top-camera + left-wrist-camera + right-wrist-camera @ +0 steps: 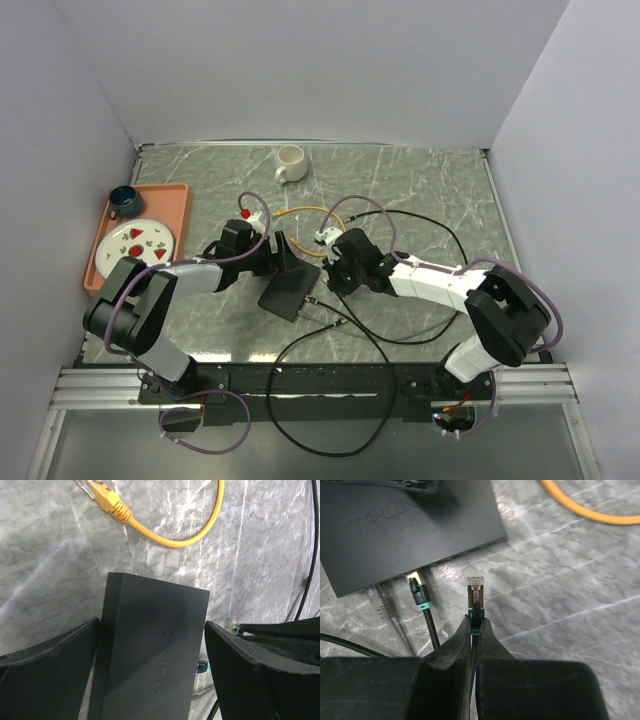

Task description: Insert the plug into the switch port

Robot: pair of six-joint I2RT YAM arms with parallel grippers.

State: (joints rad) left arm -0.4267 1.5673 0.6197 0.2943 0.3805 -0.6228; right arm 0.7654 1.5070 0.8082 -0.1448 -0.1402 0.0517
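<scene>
Two cables (422,605) already seated in switch (405,525). R gripper (475,622) pinches plug (475,586) near port edge, not yet inserted; L gripper (151,625) clamps switch sides. To do: align, push in.

Plug (475,587): clear network connector with gold contacts showing, a black boot with a teal band, on thin black cable. It is pinched at the boot by the closed right gripper (475,622). Its tip points toward the switch box (410,525), near it but not touching.

Switch box: flat, matte black, embossed lettering on top, resting on the marbled counter (560,605). The left gripper (151,625) clamps it across its width.

Switch port (451,556): in the narrow edge facing the plug; the opening is hard to make out.
</scene>
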